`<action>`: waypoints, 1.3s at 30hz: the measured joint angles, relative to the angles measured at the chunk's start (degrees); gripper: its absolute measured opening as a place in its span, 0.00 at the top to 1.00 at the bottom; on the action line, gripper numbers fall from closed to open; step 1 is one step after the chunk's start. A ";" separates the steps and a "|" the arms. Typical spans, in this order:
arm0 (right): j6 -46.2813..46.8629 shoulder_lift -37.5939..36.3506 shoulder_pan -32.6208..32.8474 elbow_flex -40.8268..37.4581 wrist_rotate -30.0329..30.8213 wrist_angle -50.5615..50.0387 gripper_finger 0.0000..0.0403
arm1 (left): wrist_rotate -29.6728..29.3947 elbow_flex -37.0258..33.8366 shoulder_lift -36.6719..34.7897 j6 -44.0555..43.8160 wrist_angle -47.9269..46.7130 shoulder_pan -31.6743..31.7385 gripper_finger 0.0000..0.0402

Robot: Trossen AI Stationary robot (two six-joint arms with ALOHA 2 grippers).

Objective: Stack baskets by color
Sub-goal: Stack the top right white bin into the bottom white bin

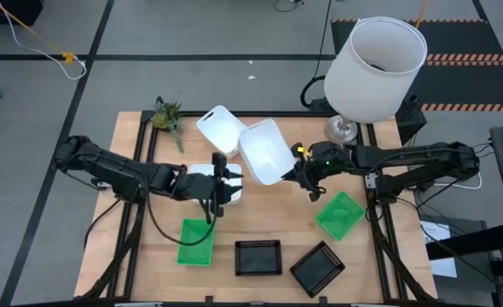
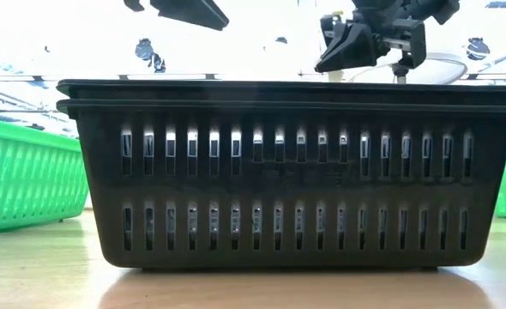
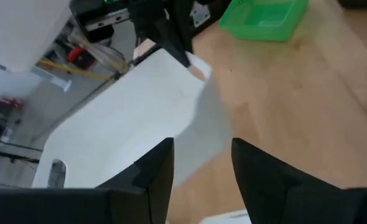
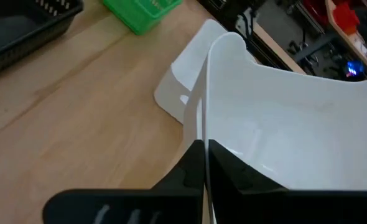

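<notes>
Three white baskets show. One [image 1: 221,128] rests flat at the table's far middle. A second [image 1: 226,193] lies on the table, partly hidden beneath my left gripper [image 1: 232,176], which stands open [image 3: 202,146] with nothing between its fingers. The third [image 1: 264,152] is tilted in the air, with my right gripper [image 1: 303,175] shut on it. Two green baskets [image 1: 196,241] [image 1: 340,213] and two black baskets [image 1: 258,256] [image 1: 318,267] sit along the near side. My right gripper pinches the white basket's thin wall at its rim [image 4: 203,124], one finger inside the basket and one outside. The fingers come from the table's right side, slanting down. The basket is lifted clear of the table and tilted, stretching away from the fingers toward the far left.
A large white lampshade [image 1: 378,58] stands at the table's far right corner. A small green plant sprig [image 1: 168,115] lies at the far left. In the low view a black basket [image 2: 287,172] fills the foreground. Bare wood shows between the green baskets.
</notes>
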 joint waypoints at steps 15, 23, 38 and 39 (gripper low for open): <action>-5.07 2.12 1.28 0.00 -0.22 1.14 1.00 | -2.07 0.02 7.36 6.34 5.56 3.80 0.56; -6.63 5.58 1.28 0.00 -0.42 1.89 1.00 | 1.89 1.95 7.36 10.63 -2.05 5.12 0.41; -7.28 6.36 1.28 0.00 -0.40 3.44 1.00 | 7.81 20.51 17.34 14.52 -28.88 9.42 0.54; -7.27 6.36 1.28 0.00 -0.38 3.33 1.00 | 7.75 21.10 18.09 14.74 -28.80 9.41 0.55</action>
